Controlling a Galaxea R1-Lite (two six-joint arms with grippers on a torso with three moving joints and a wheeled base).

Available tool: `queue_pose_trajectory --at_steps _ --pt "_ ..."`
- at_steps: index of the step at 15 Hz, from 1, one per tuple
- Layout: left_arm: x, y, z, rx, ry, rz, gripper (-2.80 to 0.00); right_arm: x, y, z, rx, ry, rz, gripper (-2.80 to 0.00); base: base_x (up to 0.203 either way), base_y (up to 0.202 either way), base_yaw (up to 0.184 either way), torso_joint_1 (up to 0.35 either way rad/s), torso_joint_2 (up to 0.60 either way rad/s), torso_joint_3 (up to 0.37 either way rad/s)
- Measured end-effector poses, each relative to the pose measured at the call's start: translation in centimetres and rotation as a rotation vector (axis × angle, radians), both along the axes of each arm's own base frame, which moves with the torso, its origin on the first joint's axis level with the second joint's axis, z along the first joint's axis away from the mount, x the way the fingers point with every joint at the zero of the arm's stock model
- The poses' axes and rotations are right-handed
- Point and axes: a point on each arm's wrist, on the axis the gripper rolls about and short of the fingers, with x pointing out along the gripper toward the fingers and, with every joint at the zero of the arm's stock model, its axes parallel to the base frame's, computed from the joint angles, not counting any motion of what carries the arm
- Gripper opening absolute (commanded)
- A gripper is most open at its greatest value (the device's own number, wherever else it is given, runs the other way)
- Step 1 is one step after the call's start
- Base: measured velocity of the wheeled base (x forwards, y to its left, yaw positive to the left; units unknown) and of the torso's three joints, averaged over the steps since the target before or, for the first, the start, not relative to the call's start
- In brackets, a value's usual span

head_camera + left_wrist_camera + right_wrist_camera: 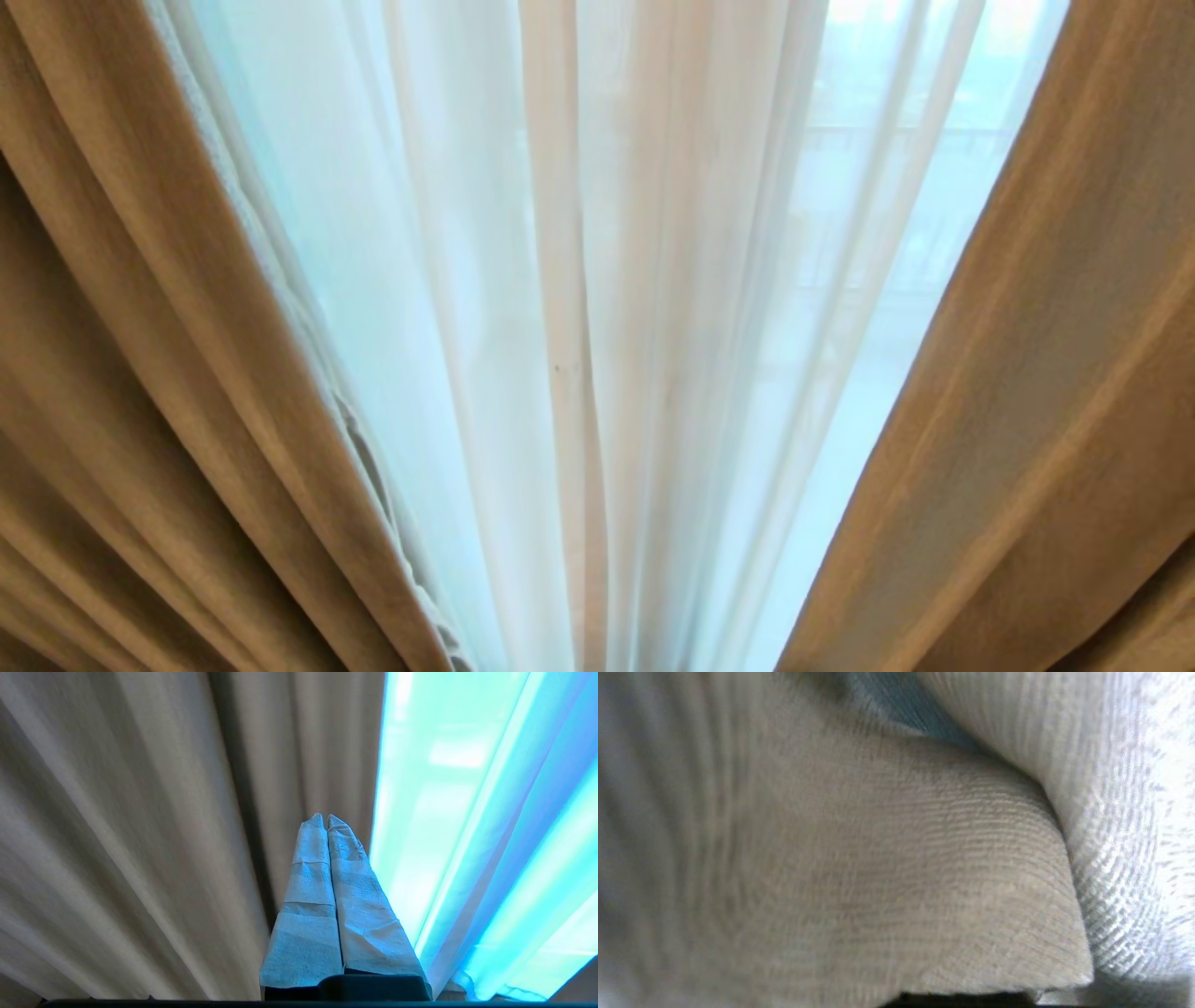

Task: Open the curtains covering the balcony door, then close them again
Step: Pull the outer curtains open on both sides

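2 tan curtains (140, 392) hang parted to either side in the head view, one down the left edge and one (1055, 392) down the right, with the thin white sheer panels (597, 308) still drawn across the gap between them. Behind the sheers, daylight and a faint railing-like shape show through; the balcony door itself cannot be made out clearly. My reading is that the heavy drapes are partly opened, or partly closed, and the frames alone do not settle which half of the task this is. Either way the next move calls for carrying a drape's edge sideways along its rail, pushing low and steady enough that the folds slide rather than bunch, and for dealing with the sheers if the glass is to be fully uncovered.

Neither arm appears in the head view. In the right wrist view, woven tan cloth (878, 882) fills the picture, pressed right up against the camera, with a paler fold (1125, 826) beside it; the right gripper is buried under that cloth and unseen, though it reads as closed, and whether it pinches any cloth I cannot tell. The left gripper (327, 820) has its 2 wrapped fingers (308, 896) pressed together, holding nothing, pointing at the seam where the left drape (140, 835) meets the bright sheer (467, 835), near the cloth but seemingly not touching it.
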Motion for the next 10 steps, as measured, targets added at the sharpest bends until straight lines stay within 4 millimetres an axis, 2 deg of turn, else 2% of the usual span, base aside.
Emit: queue_pose_trajectory --at_steps 1,2,10 --pt "0.0 0.0 0.0 0.0 0.0 0.0 -2.8 -0.1 0.3 0.1 -0.002 -0.003 0.007 -1.3 0.0 0.0 0.0 0.0 0.0 0.0" --pt "0.0 0.0 0.0 0.0 0.0 0.0 -2.8 -0.3 0.6 0.0 -0.003 -0.005 0.011 0.0 0.0 0.0 0.0 0.0 0.0 0.0" --pt "0.0 0.0 0.0 0.0 0.0 0.0 -2.8 -2.1 2.3 -0.4 -0.001 -0.004 0.013 0.0 0.0 0.0 0.0 0.0 0.0 0.0"
